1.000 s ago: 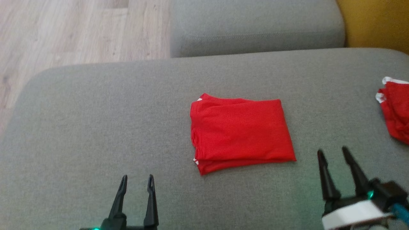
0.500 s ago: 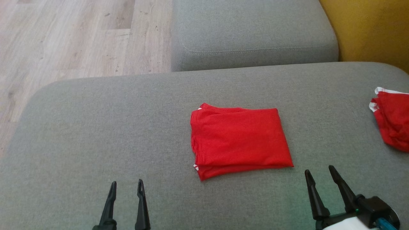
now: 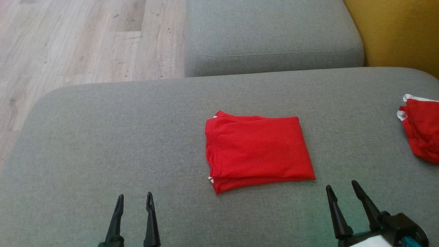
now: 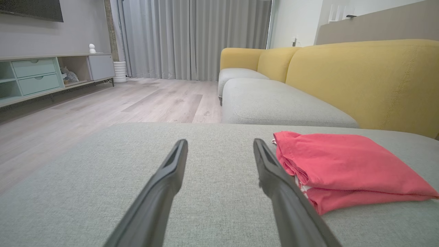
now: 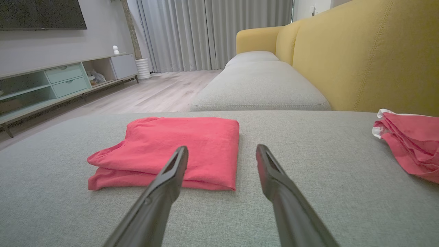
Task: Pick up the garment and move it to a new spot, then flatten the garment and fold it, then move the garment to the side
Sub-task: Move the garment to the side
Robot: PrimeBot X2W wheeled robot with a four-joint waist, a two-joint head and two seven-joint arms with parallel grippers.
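Garment [image 3: 257, 151] lies folded on the sofa [image 3: 103, 137] — ahead of the left gripper [image 3: 134, 195] and right gripper [image 3: 341, 184], between them. Both are wide open and hold nothing.

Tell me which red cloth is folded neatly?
The middle garment on the grey cushion, a flat tidy rectangle. The crumpled garment at the right edge is bunched up.

Bare cushion [image 3: 103, 137] round folded garment [image 3: 257, 151]; 2nd garment [image 3: 422, 130] rt.
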